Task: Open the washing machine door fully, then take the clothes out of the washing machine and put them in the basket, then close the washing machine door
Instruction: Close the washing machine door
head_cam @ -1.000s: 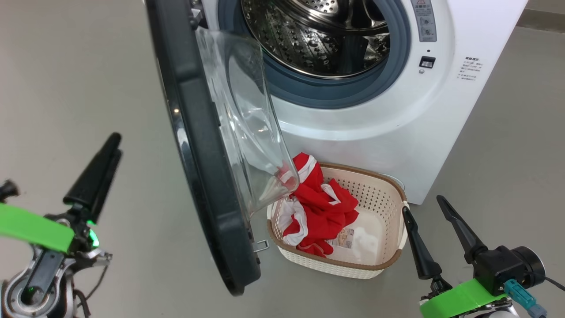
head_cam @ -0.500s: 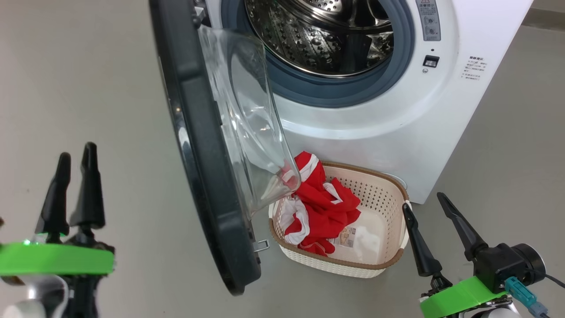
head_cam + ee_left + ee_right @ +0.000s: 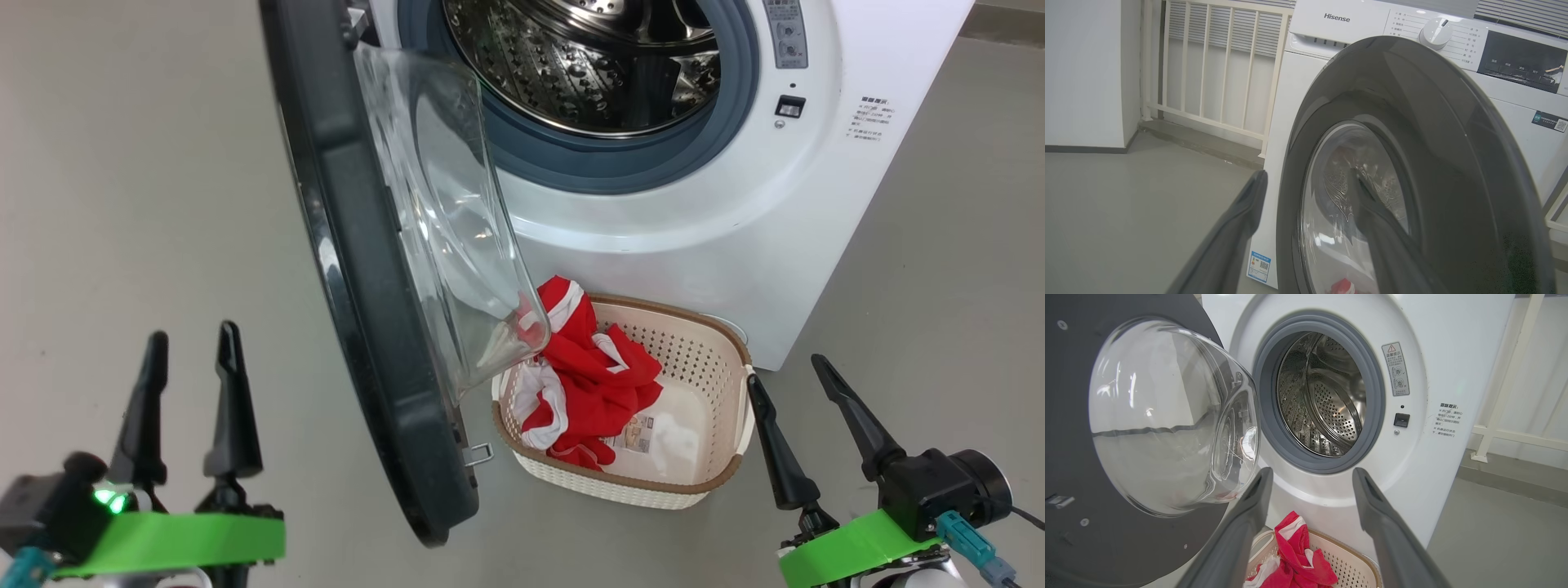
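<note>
At the lower left of the head view, your left gripper [image 3: 192,333] hangs over bare floor [image 3: 122,163] with its fingers spread wide and nothing between them. It sits on the outer side of the washing machine door [image 3: 359,269], and its wrist view looks straight at that dark outer face, so it seems placed to push the door shut. The right gripper [image 3: 784,369], at the lower right, is just as wide apart and empty, its tips close beside the right end of the basket [image 3: 718,343].

The door stands swung out from the washing machine [image 3: 718,237], running from the top of the frame down to its centre bottom. What you can see of the drum [image 3: 1327,396] looks empty. The red and white garment [image 3: 600,376] lies heaped in the left half of the basket, which sits on the floor right against the machine's front. Unloading therefore looks done, and closing the door looks like what is left.

Mind what lies along the swing. The door's glass bowl [image 3: 457,220] overlaps the basket's left end and the top of the garment in the head view, and you cannot tell whether it clears them. The right gripper may also stand near the door's sweep. A white railing [image 3: 1216,69] stands well behind, at the upper left of the left wrist view.
</note>
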You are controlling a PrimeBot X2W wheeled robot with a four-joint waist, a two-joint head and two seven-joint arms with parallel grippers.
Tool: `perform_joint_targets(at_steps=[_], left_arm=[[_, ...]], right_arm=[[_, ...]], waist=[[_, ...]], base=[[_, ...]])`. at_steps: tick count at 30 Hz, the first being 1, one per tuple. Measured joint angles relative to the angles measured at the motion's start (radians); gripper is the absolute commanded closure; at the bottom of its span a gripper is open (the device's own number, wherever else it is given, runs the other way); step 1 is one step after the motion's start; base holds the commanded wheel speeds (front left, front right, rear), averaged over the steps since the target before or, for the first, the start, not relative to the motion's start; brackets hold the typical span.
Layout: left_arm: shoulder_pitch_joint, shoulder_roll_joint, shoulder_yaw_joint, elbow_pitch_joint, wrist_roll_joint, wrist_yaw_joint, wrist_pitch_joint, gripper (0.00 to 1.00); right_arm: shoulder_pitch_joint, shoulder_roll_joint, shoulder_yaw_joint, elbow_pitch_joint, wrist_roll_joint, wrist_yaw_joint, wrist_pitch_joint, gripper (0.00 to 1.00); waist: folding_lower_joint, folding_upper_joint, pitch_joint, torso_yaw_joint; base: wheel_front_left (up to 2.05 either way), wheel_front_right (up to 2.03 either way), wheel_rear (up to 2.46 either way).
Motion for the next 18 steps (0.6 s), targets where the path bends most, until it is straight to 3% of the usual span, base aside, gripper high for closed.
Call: perform_joint_targets(at_steps=[18], left_arm=[[0.137,0.000,-0.085,-0.039,0.112,0.070,-0.019,0.00]], right_arm=[[0.000,0.000,-0.006,-0.004,0.008,0.000,0.000,0.00]], waist=[[0.0001,0.0000,-0.005,-0.006]], base=[[0.00,0.00,0.00]])
